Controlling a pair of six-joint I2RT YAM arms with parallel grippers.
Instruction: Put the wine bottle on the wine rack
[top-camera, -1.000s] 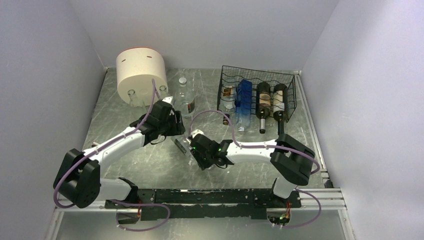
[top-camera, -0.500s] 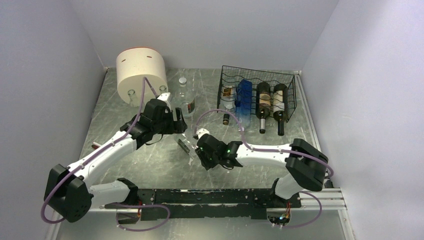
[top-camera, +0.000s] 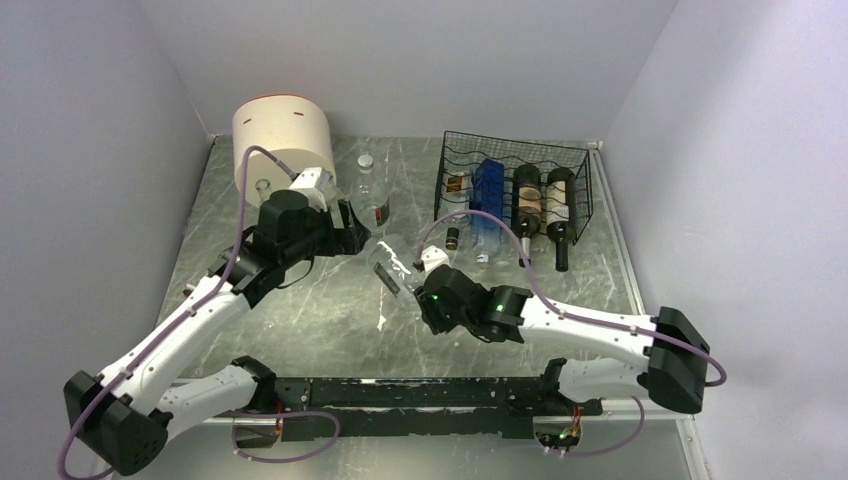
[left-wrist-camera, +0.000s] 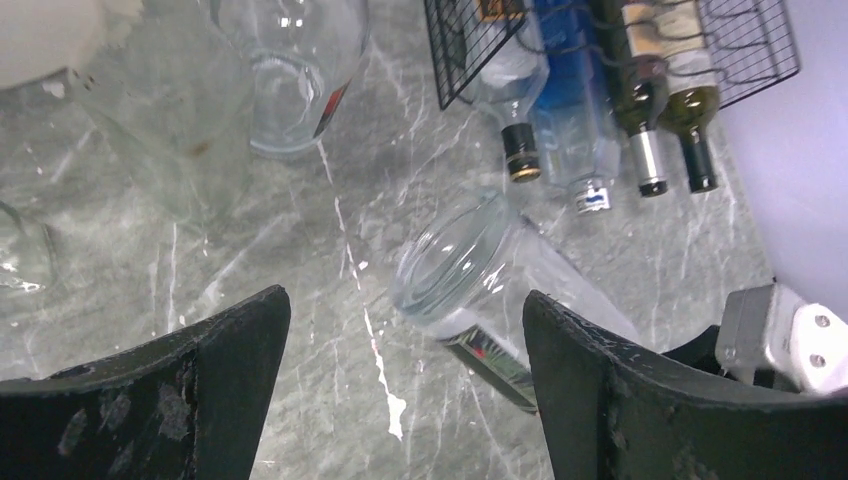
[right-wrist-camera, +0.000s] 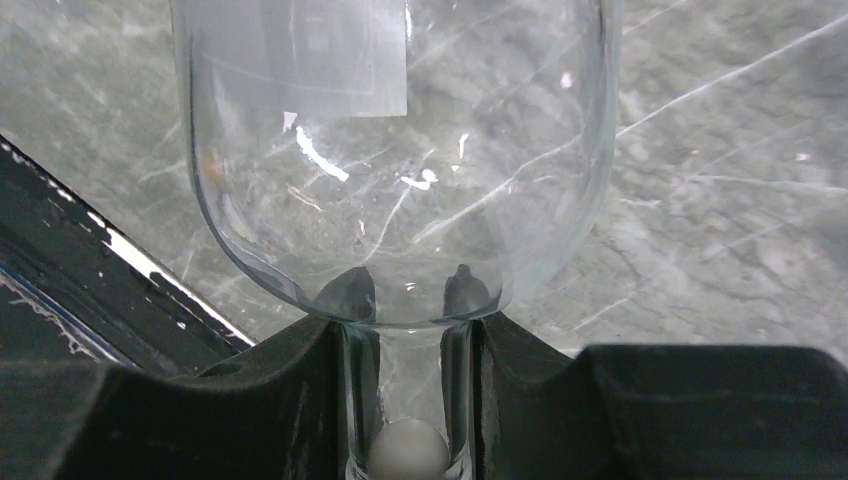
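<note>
A clear glass wine bottle (top-camera: 388, 272) hangs tilted above the table's middle, its base toward the far left. My right gripper (top-camera: 424, 287) is shut on its neck; in the right wrist view the fingers clamp the neck under the bottle's shoulder (right-wrist-camera: 400, 150), with the gripper (right-wrist-camera: 408, 340) at the bottom. My left gripper (top-camera: 356, 236) is open, just off the bottle's base and apart from it. In the left wrist view the base (left-wrist-camera: 455, 262) shows between and beyond the wide-spread jaws of that gripper (left-wrist-camera: 405, 305). The black wire wine rack (top-camera: 586, 200) stands at the far right.
In the rack lie a blue bottle (top-camera: 489, 200), two dark bottles (top-camera: 527, 205) and a small clear one (top-camera: 455, 215), necks pointing out toward me. A cream cylinder (top-camera: 283, 140) stands far left with a glass bottle (top-camera: 264, 192) at its foot. Another clear bottle (top-camera: 368, 195) stands upright beside it.
My left gripper has opened, let go of the clear bottle and risen. The right arm has carried the bottle by its neck a little farther and rightward.
</note>
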